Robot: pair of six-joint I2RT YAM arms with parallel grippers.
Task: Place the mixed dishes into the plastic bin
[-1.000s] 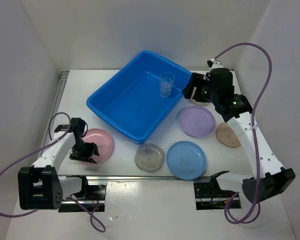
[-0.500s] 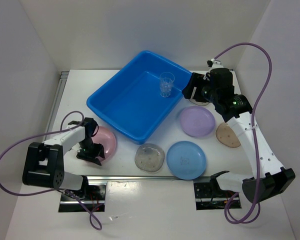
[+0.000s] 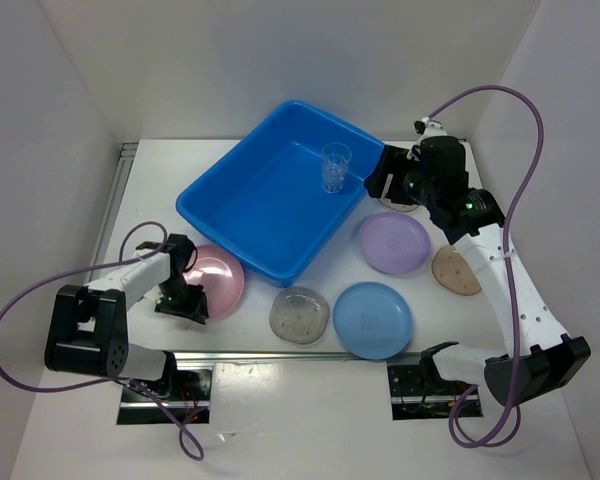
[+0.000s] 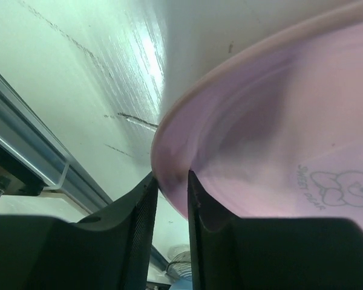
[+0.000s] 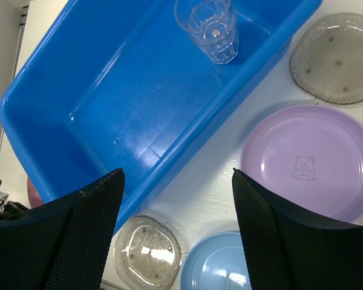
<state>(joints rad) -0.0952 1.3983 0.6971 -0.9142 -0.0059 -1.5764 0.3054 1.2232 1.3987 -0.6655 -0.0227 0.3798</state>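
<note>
My left gripper (image 3: 185,300) is closing on the rim of the pink plate (image 3: 218,282), which sits beside the blue bin's (image 3: 220,215) near corner; in the left wrist view the plate's (image 4: 278,151) edge is between my fingers (image 4: 142,205). A clear ribbed cup (image 3: 333,168) stands upright inside the bin. My right gripper (image 3: 380,178) is open and empty, above the bin's right rim. The lavender plate (image 3: 393,243), blue plate (image 3: 372,319), a grey speckled plate (image 3: 300,314) and a tan one (image 3: 456,270) lie on the table.
Another grey speckled plate (image 5: 337,58) lies by the bin's far right corner, under my right arm. White walls close in the table on the left, back and right. A metal rail (image 3: 280,356) runs along the near edge.
My left arm swung inward to the pink plate and is closing on its rim, and the plate has shifted right toward the bin. My right arm has not moved.
</note>
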